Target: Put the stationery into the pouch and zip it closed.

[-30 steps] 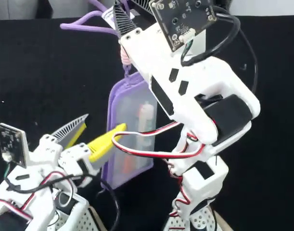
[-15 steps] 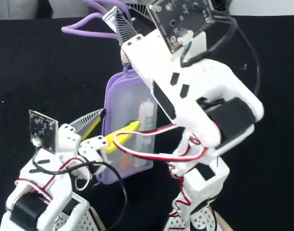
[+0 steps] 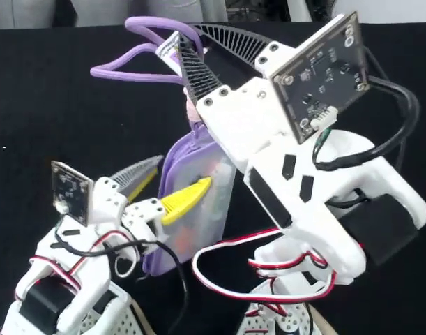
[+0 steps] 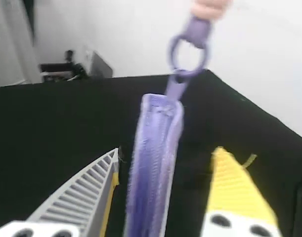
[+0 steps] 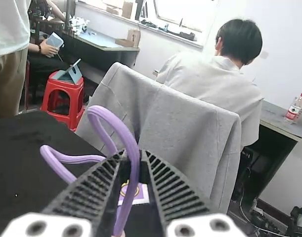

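Note:
A translucent purple pouch hangs upright above the black table, with stationery showing through its wall. My right gripper is shut on the pouch's purple strap; the right wrist view shows the black ribbed fingers clamped on the strap. My left gripper stands open astride the pouch's lower part. In the left wrist view the pouch's zipped edge runs between the grey finger and the yellow finger, with gaps on both sides. The zip pull ring sticks up at the pouch's top.
The right arm's white body crowds the space right of the pouch. A grey-draped chair and seated people stand beyond the table's far edge. Black tabletop lies to the left of the pouch.
My right arm swung and shifted the strap, tilting the pouch a little. My left arm came in from the lower left and set its open fingers around the pouch.

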Robot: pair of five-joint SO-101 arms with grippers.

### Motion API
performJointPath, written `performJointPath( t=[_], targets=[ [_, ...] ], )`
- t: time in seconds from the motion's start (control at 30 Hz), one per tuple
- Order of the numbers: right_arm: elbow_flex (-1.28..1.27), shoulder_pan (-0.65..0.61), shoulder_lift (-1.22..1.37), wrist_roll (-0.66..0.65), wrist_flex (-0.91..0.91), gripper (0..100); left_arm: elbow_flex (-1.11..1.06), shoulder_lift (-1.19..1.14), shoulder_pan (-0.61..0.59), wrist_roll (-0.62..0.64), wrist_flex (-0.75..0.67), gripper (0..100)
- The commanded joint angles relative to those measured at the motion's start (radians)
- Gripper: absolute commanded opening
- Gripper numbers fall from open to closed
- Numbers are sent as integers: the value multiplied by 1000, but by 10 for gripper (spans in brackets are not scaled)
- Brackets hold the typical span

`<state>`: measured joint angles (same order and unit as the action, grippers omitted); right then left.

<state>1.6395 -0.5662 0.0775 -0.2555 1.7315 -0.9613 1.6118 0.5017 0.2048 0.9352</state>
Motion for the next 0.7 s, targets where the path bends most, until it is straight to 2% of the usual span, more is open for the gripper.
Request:
performJointPath(
  t=[0.0, 0.13, 0.27, 0.47, 0.67],
  targets=[
    [27, -15, -38, 3, 28, 11, 7, -5, 74, -69, -25, 210],
    [28, -15, -38, 3, 29, 11, 5, -5, 79, -143, -20, 139],
    [22, -15, -38, 3, 29, 11, 5, 5, 79, -147, -6, 27],
    [21, -8, -28, 3, 28, 11, 64, 6, 85, -147, 98, 29],
    [21, 106, 33, 11, 21, 11, 234, 8, 81, -149, 270, 29]
  ],
)
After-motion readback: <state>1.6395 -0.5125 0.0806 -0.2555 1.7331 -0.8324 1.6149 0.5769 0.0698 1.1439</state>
